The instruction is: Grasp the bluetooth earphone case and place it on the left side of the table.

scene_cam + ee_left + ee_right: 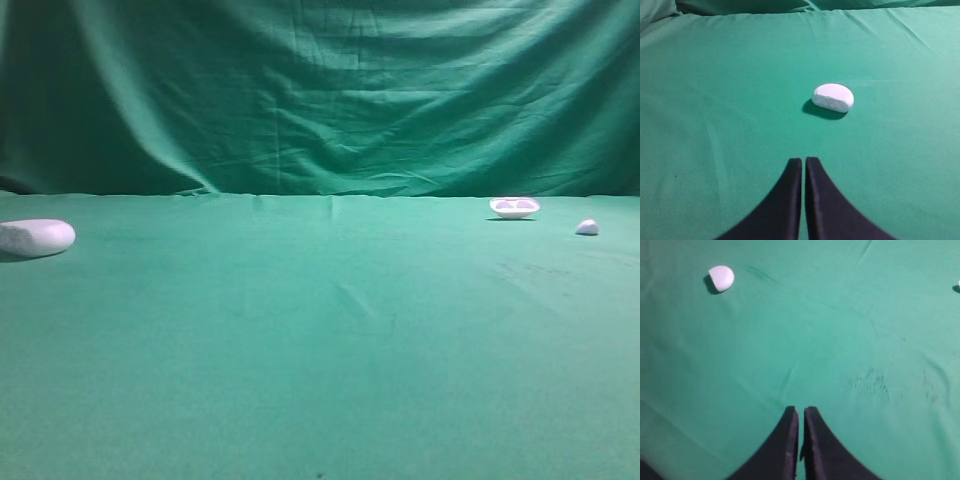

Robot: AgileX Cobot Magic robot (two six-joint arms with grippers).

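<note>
Exterior high view, left to right: the bluetooth earphone case [36,237] sits at the far left edge of the green table [320,350], then way over on the right there's a shallow white dish [514,207] and a tiny white lump [587,227] just beside it. Left gripper [803,162] has its jaws pressed together, nothing in them, with the case lying ahead of it. Right gripper [801,412] is closed and empty too.
</note>
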